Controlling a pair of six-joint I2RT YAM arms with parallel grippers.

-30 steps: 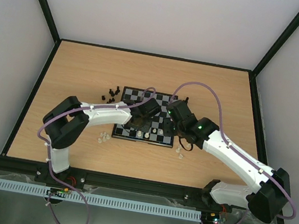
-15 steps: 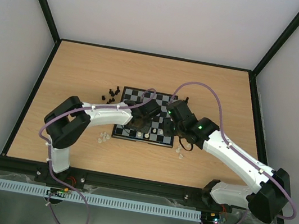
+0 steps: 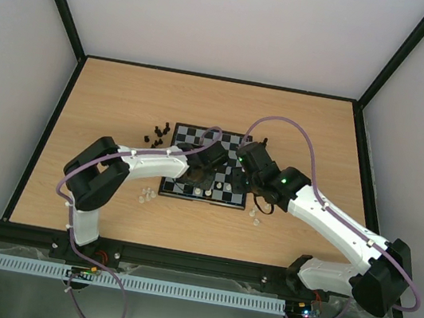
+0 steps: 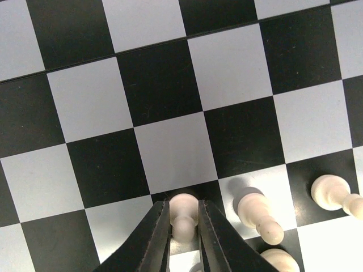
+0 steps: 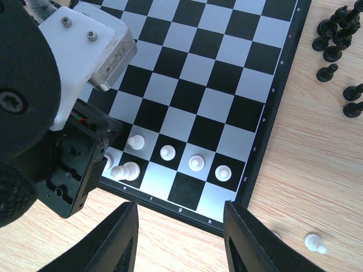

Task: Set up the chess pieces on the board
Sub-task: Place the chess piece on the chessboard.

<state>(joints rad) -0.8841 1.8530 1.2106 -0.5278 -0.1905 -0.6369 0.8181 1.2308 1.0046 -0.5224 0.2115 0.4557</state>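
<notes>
On the surface (image 3: 125, 97), your board (image 3: 191, 136) lies about midway between the left and right edges. The right end effector (image 5: 180, 207) hangs released and empty above the board's right side. The left end effector (image 4: 184, 203) closely flanks a pale pawn (image 4: 182, 228) standing on the board; you cannot tell whether it grips. Black pieces (image 3: 157, 134) cluster just left of the board.

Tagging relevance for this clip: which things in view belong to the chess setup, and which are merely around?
Belonging: the board; pale pieces standing on it; pale pawn between the fingers of the left tool; black pieces beside the board; loose pale pieces on the table.
Merely around: purple cables; enclosure walls.
</notes>
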